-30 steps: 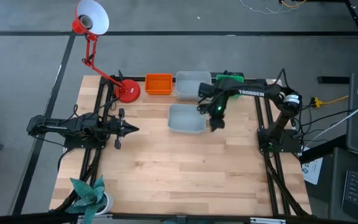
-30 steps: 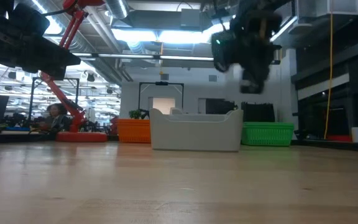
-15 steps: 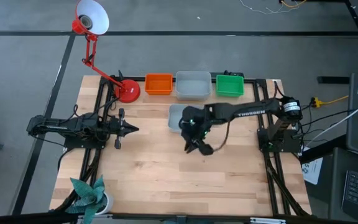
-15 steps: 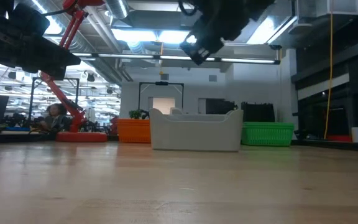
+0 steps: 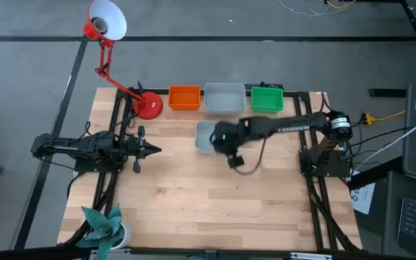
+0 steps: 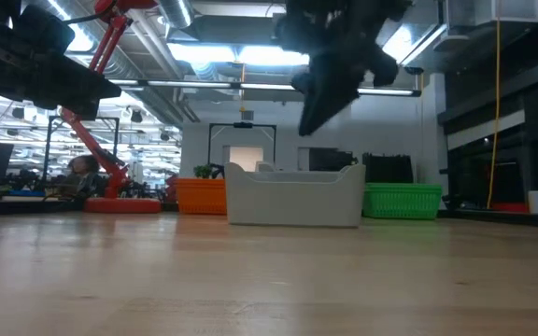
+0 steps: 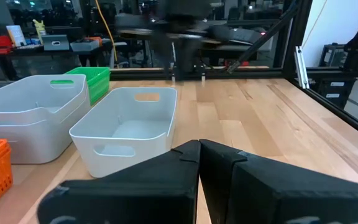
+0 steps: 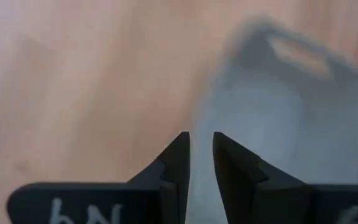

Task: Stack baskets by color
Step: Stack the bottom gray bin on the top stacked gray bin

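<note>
Hovering my right end effector (image 5: 235, 160) above the near right corner of the lone pale grey basket (image 5: 209, 137), I see its dark fingers (image 8: 176, 163) a narrow gap apart, pinching nothing. That basket is opaque smooth plastic, rectangular with rounded corners and a handle slot, sitting on the wooden bench (image 5: 193, 202) just in front of the back row: orange mesh basket (image 5: 184, 98), grey basket (image 5: 223, 99), green mesh basket (image 5: 267, 99). Since half a second ago the right end effector has shifted slightly toward the row; my left end effector (image 5: 152, 150), pressed together, waits left of the lone basket.
</note>
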You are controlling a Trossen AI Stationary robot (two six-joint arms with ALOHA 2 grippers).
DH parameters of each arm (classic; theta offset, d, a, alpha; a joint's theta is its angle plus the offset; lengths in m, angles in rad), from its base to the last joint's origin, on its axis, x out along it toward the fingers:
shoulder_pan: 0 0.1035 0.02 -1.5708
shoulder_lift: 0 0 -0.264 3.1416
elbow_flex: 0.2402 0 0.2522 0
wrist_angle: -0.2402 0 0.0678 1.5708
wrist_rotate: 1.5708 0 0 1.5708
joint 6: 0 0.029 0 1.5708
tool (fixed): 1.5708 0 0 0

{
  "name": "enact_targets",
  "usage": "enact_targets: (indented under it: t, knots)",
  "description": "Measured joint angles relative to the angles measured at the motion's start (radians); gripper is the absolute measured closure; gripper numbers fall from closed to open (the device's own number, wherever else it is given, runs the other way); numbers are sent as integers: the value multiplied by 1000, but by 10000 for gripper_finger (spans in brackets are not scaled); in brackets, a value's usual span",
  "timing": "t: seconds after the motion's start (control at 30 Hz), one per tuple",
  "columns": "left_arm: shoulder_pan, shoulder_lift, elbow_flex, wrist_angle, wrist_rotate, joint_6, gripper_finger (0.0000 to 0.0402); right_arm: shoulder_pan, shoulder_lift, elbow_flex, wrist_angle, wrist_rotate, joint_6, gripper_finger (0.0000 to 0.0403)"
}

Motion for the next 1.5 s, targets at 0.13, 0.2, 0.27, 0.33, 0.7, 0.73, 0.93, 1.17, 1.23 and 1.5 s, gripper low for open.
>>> enact_targets:
  t: [0.13,0.2,0.27,0.33,0.7,0.73,0.93,1.17,1.23,1.5]
  knots:
    - [0,0,0,0,0,0,401,-98,-11,0,-48,-64,23,332]
    - [0,0,0,0,0,0,401,-138,-11,0,-49,-104,30,332]
    - [0,0,0,0,0,0,401,-167,-11,0,-27,-109,50,332]
    - [0,0,0,0,0,0,401,-188,-11,0,11,-71,82,332]
    - [0,0,0,0,0,0,401,-258,-11,0,50,-42,75,308]
    - [0,0,0,0,0,0,401,-262,-7,0,51,-42,67,305]
    - [0,0,0,0,0,0,401,-286,42,0,57,-55,54,300]
    - [0,0,0,0,0,0,401,-301,112,0,135,-49,20,300]
    - [0,0,0,0,0,0,401,-301,118,0,160,-49,19,300]
    - [0,0,0,0,0,0,401,-308,118,0,174,-51,0,300]
